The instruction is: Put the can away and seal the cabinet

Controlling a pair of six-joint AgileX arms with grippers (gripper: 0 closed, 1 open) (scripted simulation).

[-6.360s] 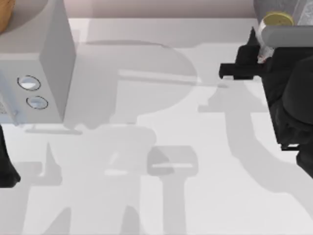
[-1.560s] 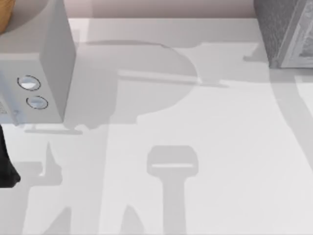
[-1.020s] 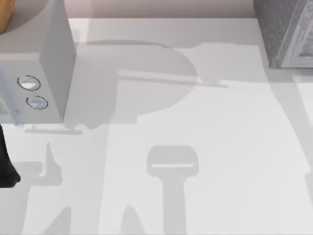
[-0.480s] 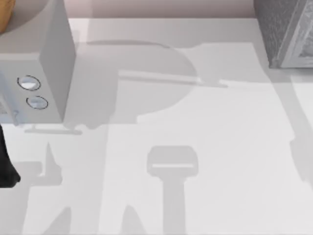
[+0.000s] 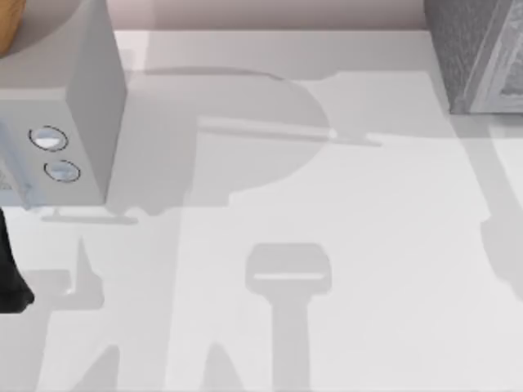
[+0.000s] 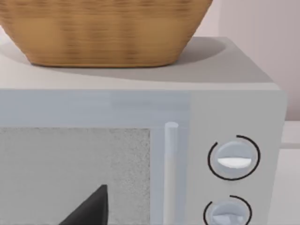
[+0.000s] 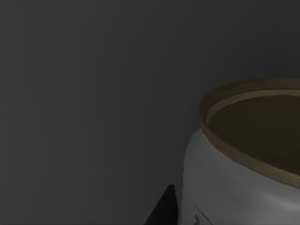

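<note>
my right wrist view dark: white drink can, dull gold rim, upright, close beside black fingertip; grip state unclear; left arm parked

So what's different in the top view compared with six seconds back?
The right arm and the can it carried beside the grey cabinet have left the top view; the can now sits in a dark space in the right wrist view. The microwave and basket stayed put.
</note>
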